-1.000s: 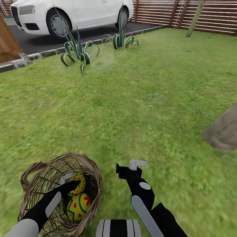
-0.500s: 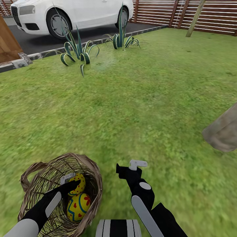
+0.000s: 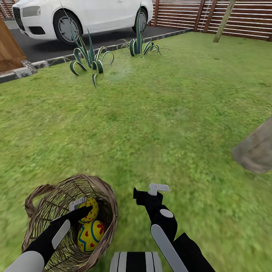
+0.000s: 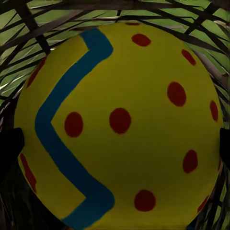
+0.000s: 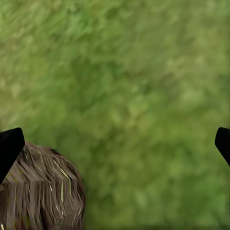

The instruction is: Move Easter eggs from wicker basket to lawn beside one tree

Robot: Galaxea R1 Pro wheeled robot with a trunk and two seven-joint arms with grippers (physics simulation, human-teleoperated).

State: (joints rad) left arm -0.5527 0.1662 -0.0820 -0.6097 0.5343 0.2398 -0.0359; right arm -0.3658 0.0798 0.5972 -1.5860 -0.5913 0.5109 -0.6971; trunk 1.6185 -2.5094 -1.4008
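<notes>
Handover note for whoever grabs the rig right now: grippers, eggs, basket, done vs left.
Left gripper: down inside the wicker basket, fingers on either side of the upper Easter egg; the left wrist view has that egg right between the fingertips. Whether it is gripped yet, I cannot tell.
Right gripper: open, empty, over the lawn beside the basket.
Second egg lies in the basket, just below the first. A third egg is not visible.
Thick tree trunk stands at the right.
Done: no eggs by the tree yet.
Left: lift the eggs out and set all three beside that trunk.

two eggs (image 3: 90, 223), one basket (image 3: 100, 187)
</notes>
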